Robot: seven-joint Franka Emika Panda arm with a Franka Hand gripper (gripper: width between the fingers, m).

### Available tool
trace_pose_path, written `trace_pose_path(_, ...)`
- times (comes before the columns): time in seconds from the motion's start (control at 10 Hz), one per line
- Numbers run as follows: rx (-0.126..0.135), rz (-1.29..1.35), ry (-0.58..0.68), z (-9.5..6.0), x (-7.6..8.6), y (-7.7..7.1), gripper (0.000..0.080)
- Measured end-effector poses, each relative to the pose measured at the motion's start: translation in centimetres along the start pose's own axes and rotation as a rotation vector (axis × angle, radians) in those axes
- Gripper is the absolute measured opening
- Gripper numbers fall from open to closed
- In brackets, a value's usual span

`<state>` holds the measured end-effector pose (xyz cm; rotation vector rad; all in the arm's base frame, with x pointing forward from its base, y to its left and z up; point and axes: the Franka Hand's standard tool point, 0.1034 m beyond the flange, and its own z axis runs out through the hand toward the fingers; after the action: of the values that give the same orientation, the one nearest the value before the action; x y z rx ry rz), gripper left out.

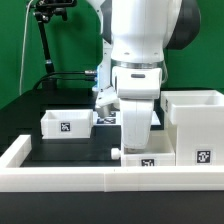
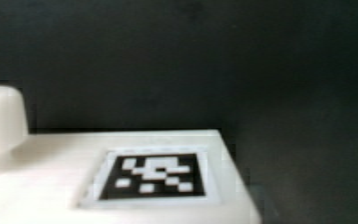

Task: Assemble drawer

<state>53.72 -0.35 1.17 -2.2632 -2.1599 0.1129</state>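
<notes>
While the pincer point(image 1: 135, 146) hangs over the near tray point(image 1: 165, 158), jaws hidden so you cannot tell their state, you seem at pickup: aim for the case point(image 1: 196, 125) at the exterior view's right.

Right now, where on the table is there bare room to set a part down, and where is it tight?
The widest bare patch of black table lies between the far tray and the white rim, on the exterior view's left. The exterior view's right is crowded: the arm hangs over the near tray, close beside the large case.
</notes>
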Motion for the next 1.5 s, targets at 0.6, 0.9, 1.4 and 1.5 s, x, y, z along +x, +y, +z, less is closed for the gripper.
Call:
trace_pose_path(0.6, -0.004, -0.051, -0.017, -0.04, -0.31, 0.06, 0.0042)
trace_pose_path(0.9, -0.004, -0.044, -0.017, -0.04, -0.36, 0.08, 0.0042)
trace_pose_path(1.4, -0.01, -0.088, -0.033, -0.07, -0.25, 0.17, 0.0042)
trace_pose_path(1.5, -0.009, -0.085, -0.033, -0.06, -0.34, 0.18, 0.0042)
